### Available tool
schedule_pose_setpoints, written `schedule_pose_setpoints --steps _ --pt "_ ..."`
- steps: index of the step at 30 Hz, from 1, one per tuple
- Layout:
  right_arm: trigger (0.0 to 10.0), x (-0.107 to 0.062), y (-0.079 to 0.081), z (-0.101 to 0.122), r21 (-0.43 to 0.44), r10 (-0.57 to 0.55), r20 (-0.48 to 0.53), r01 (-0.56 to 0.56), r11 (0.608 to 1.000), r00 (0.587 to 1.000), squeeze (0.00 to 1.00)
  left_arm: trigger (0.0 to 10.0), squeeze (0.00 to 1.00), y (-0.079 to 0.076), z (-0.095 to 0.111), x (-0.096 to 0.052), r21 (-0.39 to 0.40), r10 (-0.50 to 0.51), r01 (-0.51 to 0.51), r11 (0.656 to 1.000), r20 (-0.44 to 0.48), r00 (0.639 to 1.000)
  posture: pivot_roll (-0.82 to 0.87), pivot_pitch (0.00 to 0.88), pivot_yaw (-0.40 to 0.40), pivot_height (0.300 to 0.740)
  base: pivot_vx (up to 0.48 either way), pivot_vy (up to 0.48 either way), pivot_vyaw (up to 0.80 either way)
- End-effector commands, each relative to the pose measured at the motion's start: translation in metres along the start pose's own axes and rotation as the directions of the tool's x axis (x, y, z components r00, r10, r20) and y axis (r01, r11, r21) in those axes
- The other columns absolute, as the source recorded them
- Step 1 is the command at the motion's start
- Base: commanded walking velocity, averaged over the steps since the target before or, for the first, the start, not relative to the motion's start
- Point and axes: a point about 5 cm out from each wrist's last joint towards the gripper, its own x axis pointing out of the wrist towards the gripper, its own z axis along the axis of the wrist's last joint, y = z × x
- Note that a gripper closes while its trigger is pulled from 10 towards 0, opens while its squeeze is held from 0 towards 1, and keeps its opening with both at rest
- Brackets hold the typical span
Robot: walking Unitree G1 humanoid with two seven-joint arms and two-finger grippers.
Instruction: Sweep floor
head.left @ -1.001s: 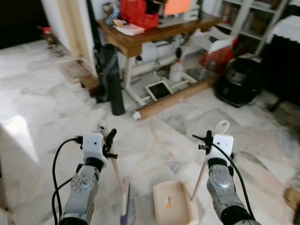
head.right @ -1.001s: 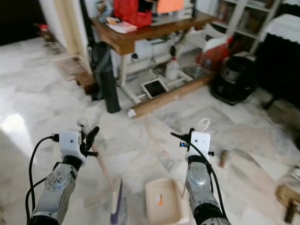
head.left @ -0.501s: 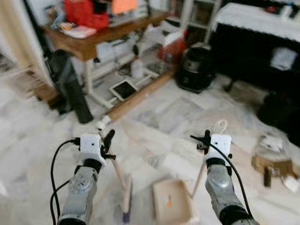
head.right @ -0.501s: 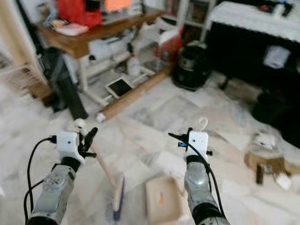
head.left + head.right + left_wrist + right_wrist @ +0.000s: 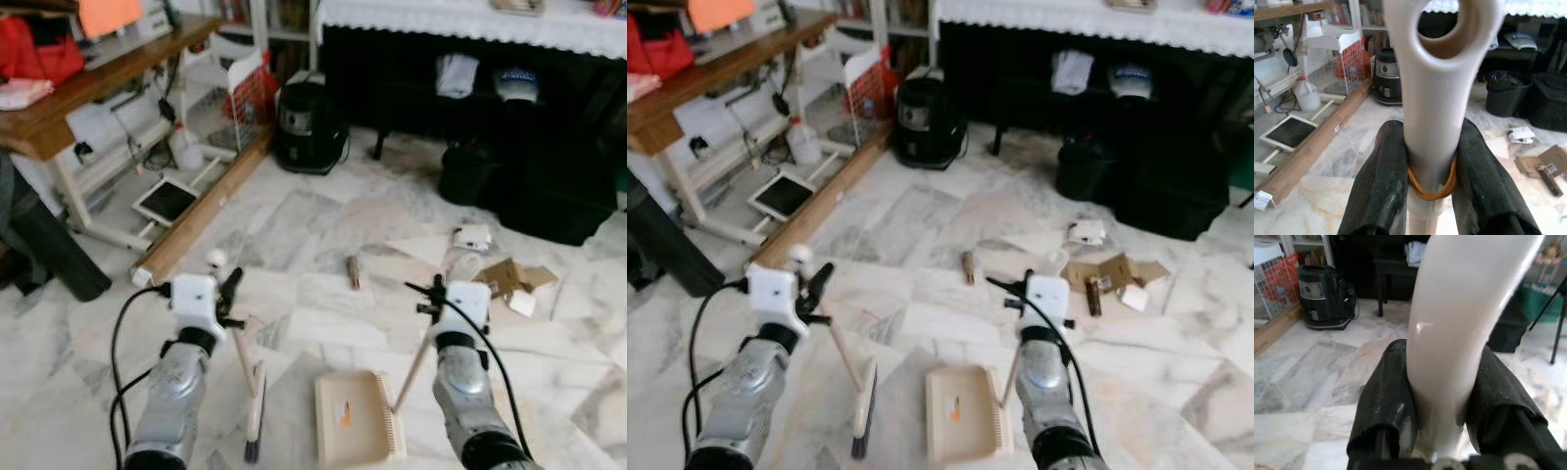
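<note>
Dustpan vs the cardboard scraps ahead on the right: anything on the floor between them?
In the left eye view, bare marble floor lies between the dustpan and the cardboard scraps; only the right tool, shut on the dustpan handle, crosses that line above it.

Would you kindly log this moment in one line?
left claw: grips broom | right claw: grips dustpan | debris ahead

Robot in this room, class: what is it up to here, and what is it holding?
The robot stands on a marble floor, set up for sweeping. Its left pincer is shut on the broom handle; the brush head hangs by the floor. Its right pincer is shut on the dustpan handle, with the cream dustpan low between the arms. Ahead lie cardboard scraps and a small brown object.
</note>
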Motion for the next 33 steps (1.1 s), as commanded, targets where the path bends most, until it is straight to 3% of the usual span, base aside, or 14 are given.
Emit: schedule_pose_setpoints --steps 1,33 --pt "10.0 0.0048 0.0086 0.0141 0.01 0.022 0.065 -0.023 1.0 0.998 0.0 10.0 0.0 0.006 0.0035 -0.0005 0.011 0.019 -0.019 1.0 0.014 1.0 0.13 0.02 0.011 0.74 0.364 0.0 0.0" --pt "10.0 0.0065 0.0123 0.0162 0.031 0.047 0.07 -0.049 0.998 0.996 0.0 10.0 0.0 0.0059 0.0037 0.0009 0.014 0.024 -0.024 1.0 0.02 1.0 0.13 0.005 0.008 0.74 0.408 0.0 -0.1"
